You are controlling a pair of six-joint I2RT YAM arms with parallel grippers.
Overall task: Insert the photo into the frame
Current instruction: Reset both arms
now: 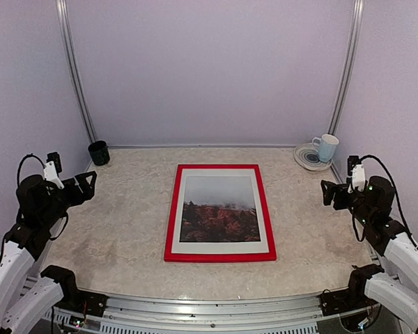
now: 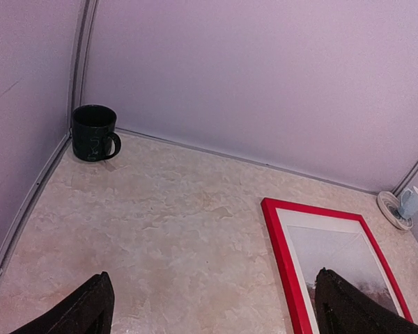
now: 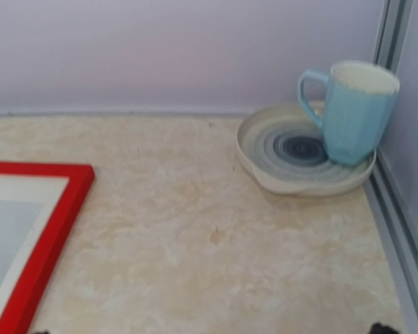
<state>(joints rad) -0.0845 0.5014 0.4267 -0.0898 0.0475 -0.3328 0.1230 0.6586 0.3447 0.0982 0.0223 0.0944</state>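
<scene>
You're seeing the frame (image 1: 221, 256) lying flat at the centre of the top view, with the photo (image 1: 219, 209) sitting face up inside it, ringed by a white border (image 1: 220, 245). Your left gripper (image 1: 88, 186) at centre left and right gripper (image 1: 327, 193) at centre right are hanging wide open, gripping nothing, well apart from the frame.

No writing, label, brand or number can be read on anything in these views.

One frame (image 1: 219, 168), one photo (image 1: 219, 209), one white mat (image 1: 220, 245), two mugs (image 1: 98, 152) (image 1: 327, 147), one plate (image 1: 304, 158)
</scene>
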